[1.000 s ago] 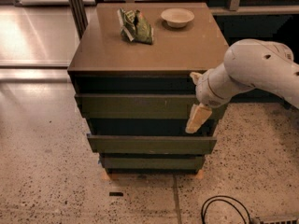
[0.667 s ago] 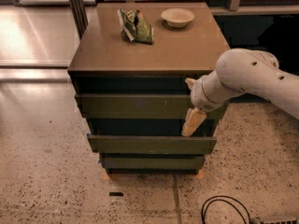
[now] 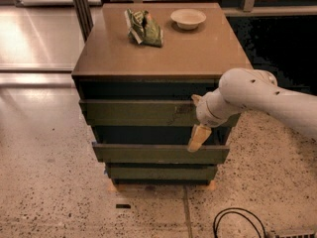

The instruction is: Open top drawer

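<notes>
While the white, rounded robot arm (image 3: 267, 98) comes in from the right edge of the camera view, its pincer (image 3: 197, 119) sits against the right part of the top drawer (image 3: 133, 113). This is a wide flat front in dark olive green w/o handle, and some small pale scratches (image 3: 176, 115) show just beside the pincer. The two tan fingers (image 3: 198, 138) are apart: a short tip shows at the upper edge of the front, and the longer one hangs tilted down past the lower edge, so the front lies btw. them. If they press on it, I cannot tell. The drawer is the highest of three, directly under the top of the brown square counter (image 3: 163, 58), w/ a dark band btw. the counter's edge and the front. Below it are two more olive drawer fronts (image 3: 158, 152), both w/o marks. On the counter, near its back edge, lies a crumpled green snack bag (image 3: 144, 28). A pale round shallow bowl (image 3: 188, 18) stands apart from it, to the right. The speckled stone floor (image 3: 49, 172) carries a black cable (image 3: 237, 221), curled at the bottom right, in front of the counter.
</notes>
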`<act>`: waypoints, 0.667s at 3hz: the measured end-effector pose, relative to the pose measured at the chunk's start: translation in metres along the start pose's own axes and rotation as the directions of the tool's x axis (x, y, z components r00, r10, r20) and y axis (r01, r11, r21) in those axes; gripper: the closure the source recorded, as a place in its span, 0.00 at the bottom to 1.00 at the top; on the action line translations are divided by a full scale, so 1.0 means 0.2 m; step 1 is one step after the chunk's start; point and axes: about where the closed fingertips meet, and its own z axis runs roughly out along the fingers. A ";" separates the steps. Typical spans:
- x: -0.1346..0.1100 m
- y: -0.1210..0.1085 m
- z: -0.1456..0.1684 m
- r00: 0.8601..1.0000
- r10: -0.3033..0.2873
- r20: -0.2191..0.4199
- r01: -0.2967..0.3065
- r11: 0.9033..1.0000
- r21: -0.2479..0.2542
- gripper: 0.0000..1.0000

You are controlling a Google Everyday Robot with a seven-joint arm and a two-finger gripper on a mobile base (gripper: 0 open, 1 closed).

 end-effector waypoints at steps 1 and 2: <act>-0.06 -0.10 0.15 0.999 -0.030 0.036 0.030 1.000 -0.007 0.00; -0.06 -0.10 0.15 0.999 -0.030 0.036 0.030 1.000 -0.007 0.00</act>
